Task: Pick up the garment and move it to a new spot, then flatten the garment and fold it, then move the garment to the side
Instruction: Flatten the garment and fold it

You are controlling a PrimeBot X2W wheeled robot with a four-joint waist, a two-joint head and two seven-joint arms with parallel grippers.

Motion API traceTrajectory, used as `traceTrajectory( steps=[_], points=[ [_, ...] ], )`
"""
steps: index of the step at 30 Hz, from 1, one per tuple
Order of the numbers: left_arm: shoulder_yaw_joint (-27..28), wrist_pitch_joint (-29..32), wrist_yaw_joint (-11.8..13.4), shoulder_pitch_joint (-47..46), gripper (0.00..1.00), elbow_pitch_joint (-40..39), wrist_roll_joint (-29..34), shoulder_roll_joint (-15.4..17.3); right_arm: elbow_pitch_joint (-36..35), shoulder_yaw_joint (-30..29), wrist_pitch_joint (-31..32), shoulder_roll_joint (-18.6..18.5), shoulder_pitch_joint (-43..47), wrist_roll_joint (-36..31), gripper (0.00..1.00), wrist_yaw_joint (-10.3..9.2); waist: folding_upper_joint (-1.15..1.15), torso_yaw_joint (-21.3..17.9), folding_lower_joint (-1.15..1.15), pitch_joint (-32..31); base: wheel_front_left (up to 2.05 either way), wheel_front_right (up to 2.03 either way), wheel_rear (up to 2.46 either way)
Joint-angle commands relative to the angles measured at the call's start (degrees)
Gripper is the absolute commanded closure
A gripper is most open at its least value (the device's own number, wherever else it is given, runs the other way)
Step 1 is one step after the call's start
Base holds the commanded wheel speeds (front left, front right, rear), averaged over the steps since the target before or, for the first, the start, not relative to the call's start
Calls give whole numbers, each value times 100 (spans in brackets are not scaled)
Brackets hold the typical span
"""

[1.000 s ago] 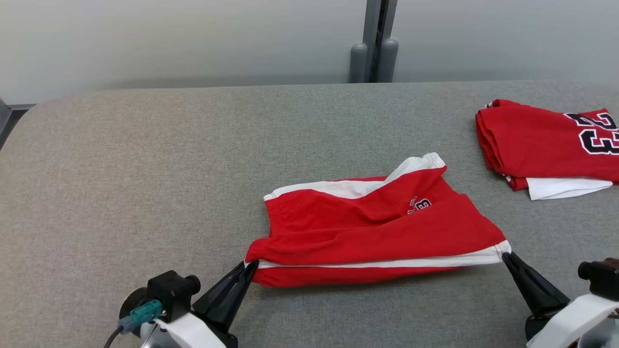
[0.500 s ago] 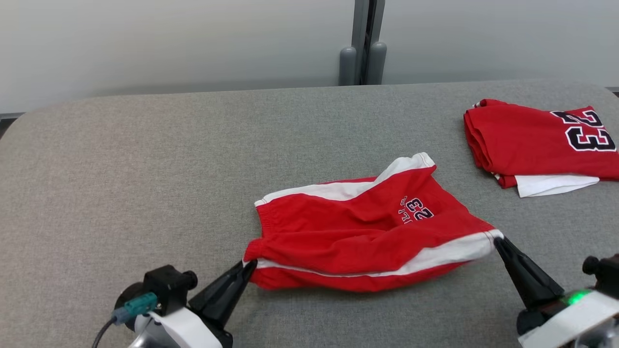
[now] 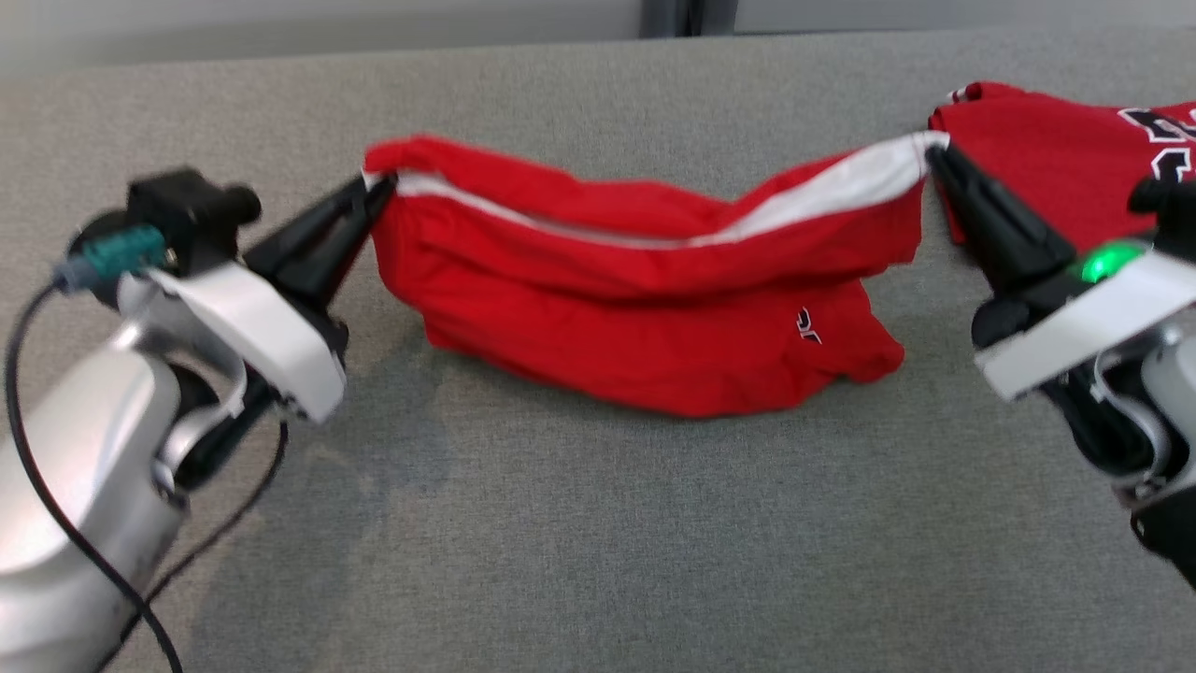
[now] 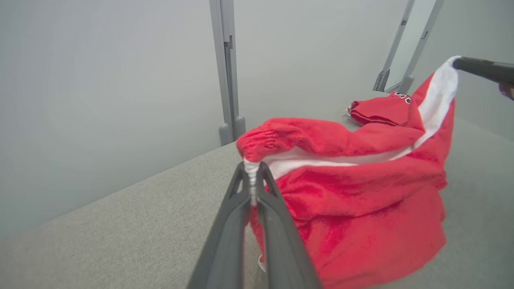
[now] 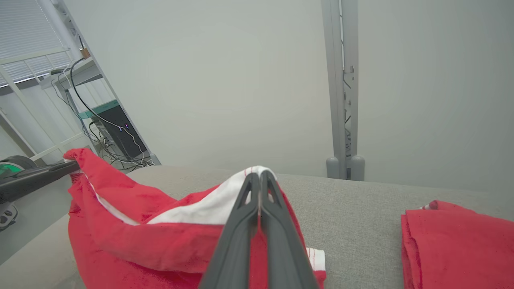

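Garment (image 3: pixel 645 308) is now hanging raised, no longer lying flat; left gripper (image 3: pixel 378 187) upper left and right gripper (image 3: pixel 934 154) upper right are clamping its corners, so relocation is getting underway.

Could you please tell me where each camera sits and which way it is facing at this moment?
Head view: on the head, looking down at the grey table; left claw and right claw hold the red shorts stretched between them; pale forearms show.
Left wrist view: on the left wrist, looking along its shut fingers, across the shorts, toward the right claw.
Right wrist view: on the right wrist, looking along its shut fingers toward the left claw.
Shared: all show the shorts and folded jersey.
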Motion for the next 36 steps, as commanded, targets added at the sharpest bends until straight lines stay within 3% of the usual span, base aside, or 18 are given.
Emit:
traceTrajectory(
  steps=[1,10,15,20,23,28,31,36],
  points=[
    [-1,17,-48,-295,100,69,-57,23,84,25,-25,8,-240,78,100,13,0,-50,0,462,0,0,0],
    [-818,161,-35,-3169,100,1116,-636,223,902,660,-79,-112,-2964,499,100,13,0,-71,0,1646,0,0,0],
    [-1119,182,-36,-4499,100,1821,-1181,116,1256,914,-243,-208,-4230,571,100,13,0,-138,0,2063,0,0,0],
    [-1209,145,-36,-5591,100,2364,-1644,160,1962,705,-523,-73,-5455,265,100,7,0,-257,0,2347,0,0,0],
    [-1114,-159,-34,-6170,100,2700,-1678,169,2220,146,-578,127,-6102,-49,100,6,0,-316,0,2440,0,0,0],
    [-1108,-693,-29,-6694,100,3075,-1889,-3,1904,-1016,-574,594,-6272,-944,100,-8,0,-369,0,2472,0,0,0],
    [-1348,-649,-32,-6569,100,3118,-2158,-15,1786,-924,-574,790,-6024,-1126,100,-5,0,-374,0,2396,0,0,0],
    [-2025,-257,-37,-5921,100,2939,-2800,89,1832,-363,-569,798,-5252,-990,100,7,0,-380,0,2294,0,0,0]
  ],
)
